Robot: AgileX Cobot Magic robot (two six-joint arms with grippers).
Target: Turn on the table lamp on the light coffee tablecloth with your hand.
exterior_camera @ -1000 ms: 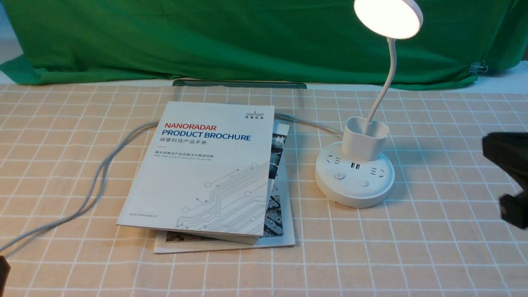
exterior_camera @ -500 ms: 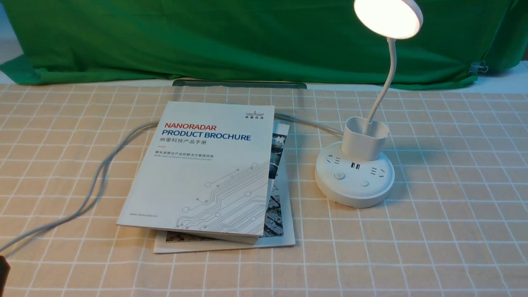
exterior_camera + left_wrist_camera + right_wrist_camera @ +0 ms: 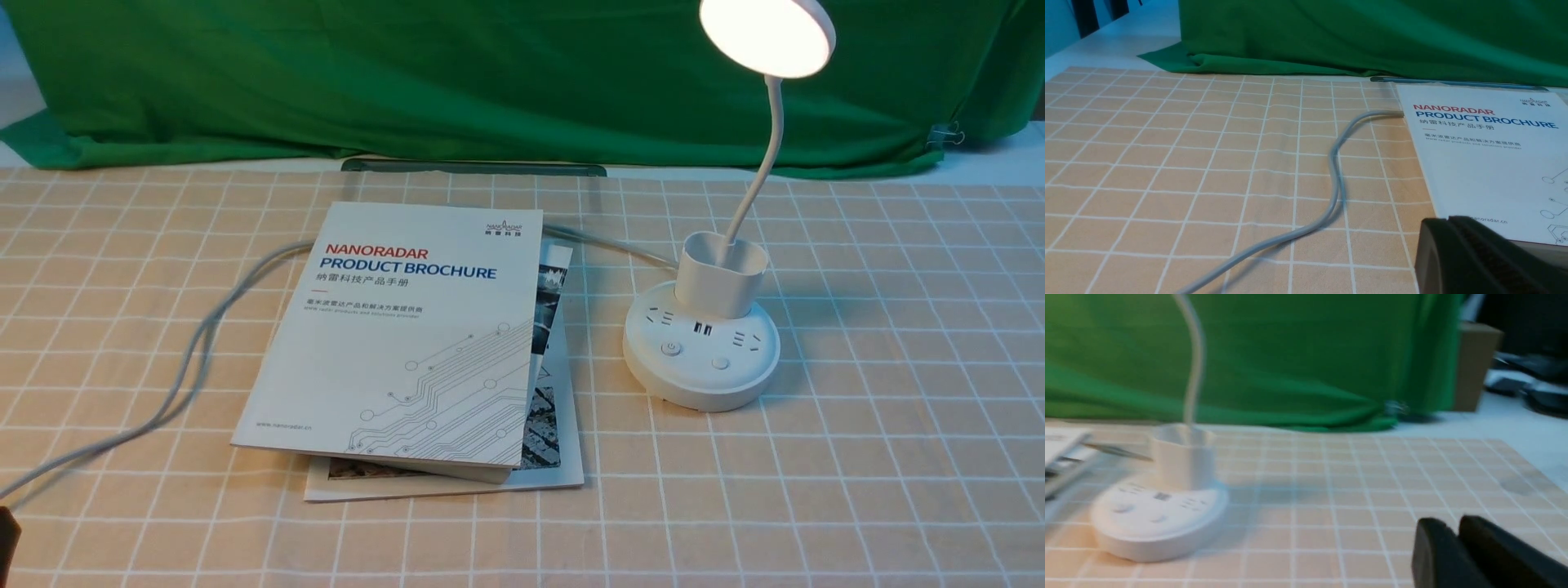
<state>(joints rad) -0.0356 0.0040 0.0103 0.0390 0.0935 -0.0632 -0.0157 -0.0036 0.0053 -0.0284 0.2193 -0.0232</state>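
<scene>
Table lamp (image 3: 702, 343) lit, standing right of centre on the light coffee tablecloth (image 3: 857, 457), no arm touching it.

Front view: its disc head glows above the bent neck, cup holder and round base with two buttons; just to its left lies a product brochure (image 3: 408, 335) stacked on a second booklet (image 3: 555, 457), a grey cable (image 3: 188, 359) loops out from under them, and a green cloth (image 3: 490, 73) hangs behind. Only the left gripper's tip shows here, at the lower left edge. Left wrist view: only the cable, the brochure's corner and the left gripper (image 3: 1474, 253), its fingers pressed together on nothing; the lamp is out of frame. Right wrist view, blurred: the lamp base sits well apart from the right gripper (image 3: 1455, 543), whose two fingers show a narrow gap and hold nothing.
</scene>
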